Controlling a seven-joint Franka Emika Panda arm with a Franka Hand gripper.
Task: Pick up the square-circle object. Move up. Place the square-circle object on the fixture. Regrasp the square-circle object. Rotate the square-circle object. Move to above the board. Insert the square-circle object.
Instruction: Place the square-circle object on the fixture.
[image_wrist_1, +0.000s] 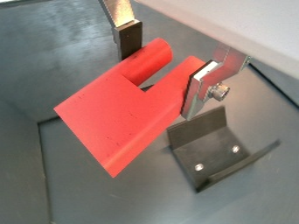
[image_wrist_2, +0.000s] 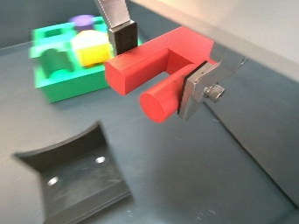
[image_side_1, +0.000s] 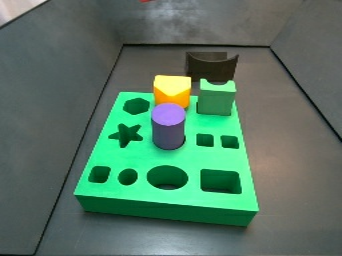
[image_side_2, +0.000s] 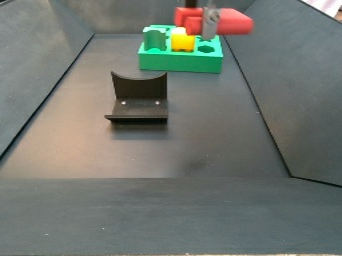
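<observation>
The square-circle object (image_wrist_1: 117, 109) (image_wrist_2: 152, 61) is a red piece with one round prong and one square prong. My gripper (image_wrist_1: 165, 66) (image_wrist_2: 160, 66) is shut on it across the two prongs, holding it in the air. In a side view the gripper (image_side_2: 207, 20) and the red piece (image_side_2: 233, 20) hang high above the far end of the floor, by the board (image_side_2: 181, 60). The fixture (image_wrist_1: 211, 149) (image_wrist_2: 76, 171) (image_side_2: 138, 97) stands on the floor below, apart from the piece. The green board (image_side_1: 167, 180) (image_wrist_2: 65, 83) shows star, hexagon, round and square holes.
A purple cylinder (image_side_1: 167, 127), a yellow-orange block (image_side_1: 171, 90) and a green cube (image_side_1: 218, 97) stand in the board. The fixture (image_side_1: 211, 65) sits just behind the board. Grey walls slope up round the dark floor (image_side_2: 160, 150).
</observation>
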